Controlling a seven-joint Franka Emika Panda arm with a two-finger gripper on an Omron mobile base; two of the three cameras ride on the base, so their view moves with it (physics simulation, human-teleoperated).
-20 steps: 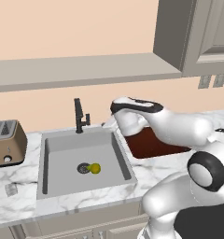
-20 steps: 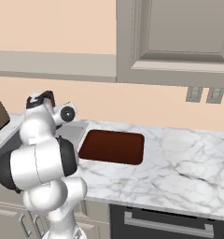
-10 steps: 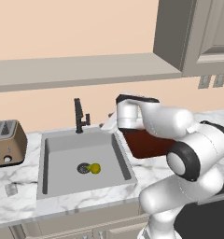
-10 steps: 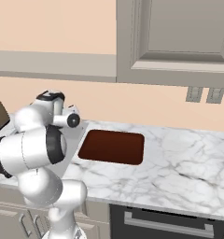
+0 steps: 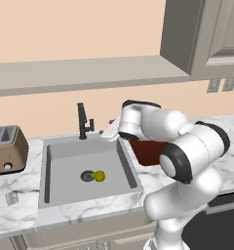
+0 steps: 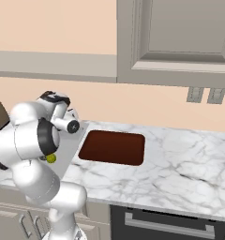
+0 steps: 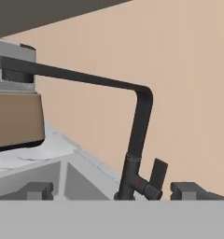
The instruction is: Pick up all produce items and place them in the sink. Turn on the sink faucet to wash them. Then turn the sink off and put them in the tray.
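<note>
Fruit (image 5: 99, 176) lies in sink (image 5: 65, 156) beside the drain (image 5: 87, 176). Hand (image 7: 111, 190), fingers apart and empty, faces faucet (image 5: 82, 121) near its lever (image 7: 157, 175). Tray (image 6: 113, 147) on counter (image 6: 180, 164), right of sink.

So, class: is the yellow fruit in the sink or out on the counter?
In. The yellow fruit lies on the floor of the sink, beside the round drain, with no water visible from the faucet.
</note>
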